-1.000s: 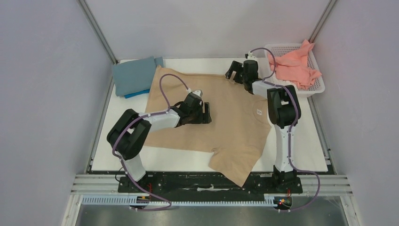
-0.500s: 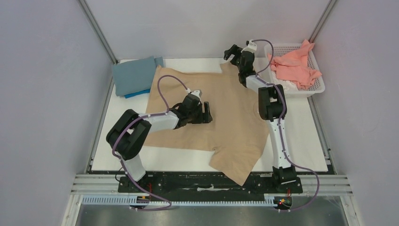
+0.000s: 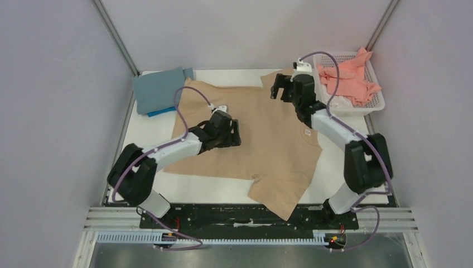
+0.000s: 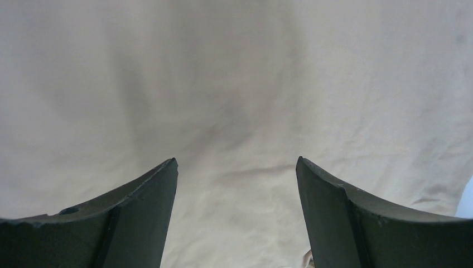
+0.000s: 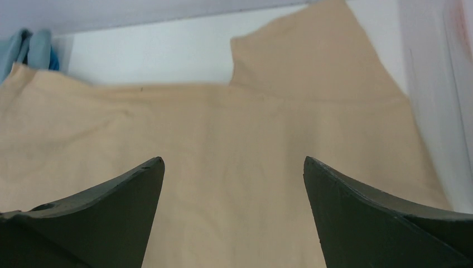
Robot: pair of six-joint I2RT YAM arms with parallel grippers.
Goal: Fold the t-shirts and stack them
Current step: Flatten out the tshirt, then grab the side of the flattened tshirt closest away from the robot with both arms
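A beige-tan t-shirt lies spread flat on the white table, one sleeve at the far edge and one hanging over the near edge. My left gripper is open and empty, low over the shirt's middle; the left wrist view shows only beige cloth between the jaws. My right gripper is open and empty above the far sleeve. A folded grey-blue shirt lies on a bright blue one at the far left. A salmon pink shirt lies in the basket.
A white lattice basket stands at the far right corner, close to my right arm. Grey walls enclose the table on three sides. A black rail runs along the near edge.
My right arm has swung its elbow out to the right and its gripper drew back slightly from the far edge, leaving the sleeve laid flat. My left gripper has shifted a little left and up.
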